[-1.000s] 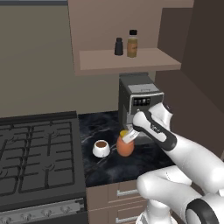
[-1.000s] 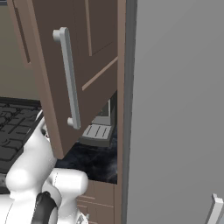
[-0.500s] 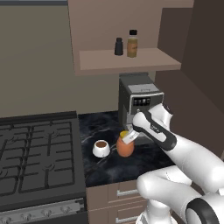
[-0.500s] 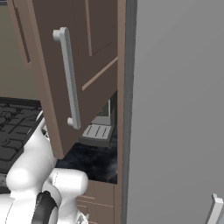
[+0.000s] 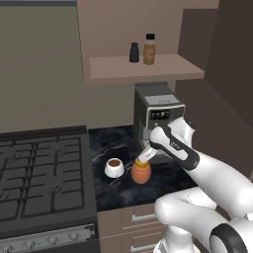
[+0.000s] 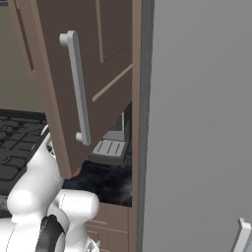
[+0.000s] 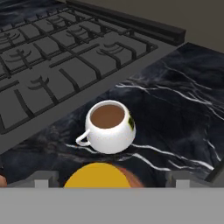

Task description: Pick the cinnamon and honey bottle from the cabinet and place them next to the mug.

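The honey bottle (image 5: pixel 141 172) stands upright on the dark marbled worktop (image 5: pixel 118 190), just right of the mug (image 5: pixel 114 167) and close to it without clearly touching. In my hand view its yellow lid (image 7: pixel 98 176) sits at the bottom, between my two finger tips (image 7: pixel 40 180), with the mug (image 7: pixel 110 127) just beyond it, full of brown liquid, handle turned to the left of that view. My gripper (image 5: pixel 144 157) is right above the lid, and my fingers stand wide on either side of it with worktop showing between each tip and the lid, so my jaws are open and I grip nothing.

The mug and jar sit toward the middle of the worktop, nearer its left edge where the black stove (image 5: pixel 39 183) begins. Behind them, at the worktop's back edge, stands a grey coffee machine (image 5: pixel 157 116).

The cinnamon (image 5: pixel 149 49) is up on the shelf of the cabinet (image 5: pixel 143 69), upright, near the middle of the board. A shorter black bottle (image 5: pixel 134 52) stands just left of it, the two near but apart.

In the right base view the open cabinet door (image 6: pixel 83 74) with its long pale handle (image 6: pixel 78 88) is close to the camera, and a tall grey panel (image 6: pixel 197 123) stands to the right; a strip of worktop and the coffee machine's tray (image 6: pixel 109 149) show between them.
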{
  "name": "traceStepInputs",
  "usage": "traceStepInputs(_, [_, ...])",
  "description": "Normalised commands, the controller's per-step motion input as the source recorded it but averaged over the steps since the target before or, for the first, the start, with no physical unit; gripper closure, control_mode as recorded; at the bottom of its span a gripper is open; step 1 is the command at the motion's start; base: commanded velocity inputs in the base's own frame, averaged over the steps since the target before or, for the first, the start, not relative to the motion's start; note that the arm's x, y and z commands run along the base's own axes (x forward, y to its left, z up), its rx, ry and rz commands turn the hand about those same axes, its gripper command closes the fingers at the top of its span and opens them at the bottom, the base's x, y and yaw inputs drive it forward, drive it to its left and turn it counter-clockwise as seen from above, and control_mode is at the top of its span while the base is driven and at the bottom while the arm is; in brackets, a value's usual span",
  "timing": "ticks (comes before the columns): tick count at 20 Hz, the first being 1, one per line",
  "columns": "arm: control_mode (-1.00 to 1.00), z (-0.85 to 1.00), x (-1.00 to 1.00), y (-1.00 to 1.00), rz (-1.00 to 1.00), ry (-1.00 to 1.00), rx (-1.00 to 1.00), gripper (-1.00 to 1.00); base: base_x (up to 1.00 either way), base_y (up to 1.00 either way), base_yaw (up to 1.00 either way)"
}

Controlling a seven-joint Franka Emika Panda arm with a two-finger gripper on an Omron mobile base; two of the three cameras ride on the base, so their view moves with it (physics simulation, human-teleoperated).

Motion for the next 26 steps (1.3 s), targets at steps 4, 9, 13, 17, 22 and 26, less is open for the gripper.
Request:
traceStepInputs(4, [-1.00, 0.00, 0.00, 0.00, 0.00, 0.01, 0.00, -1.00, 0.00, 0.00, 0.00])
traceStepInputs(9, [-1.00, 0.28, 0.00, 0.00, 0.00, 0.00, 0.00, -1.00, 0.00, 0.00, 0.00])
traceStepInputs(13, [-1.00, 0.75, 0.00, 0.01, 0.00, 0.00, 0.00, -1.00, 0.00, 0.00, 0.00])
traceStepInputs(17, [-1.00, 0.81, 0.00, 0.06, 0.00, 0.00, 0.00, -1.00, 0.00, 0.00, 0.00])
traceStepInputs(22, [-1.00, 0.77, -0.05, 0.10, -0.01, 0.07, -0.01, -1.00, 0.00, 0.00, 0.00])
traceStepInputs(26, [-1.00, 0.51, -0.10, 0.13, -0.10, 0.13, -0.07, -1.00, 0.00, 0.00, 0.00])
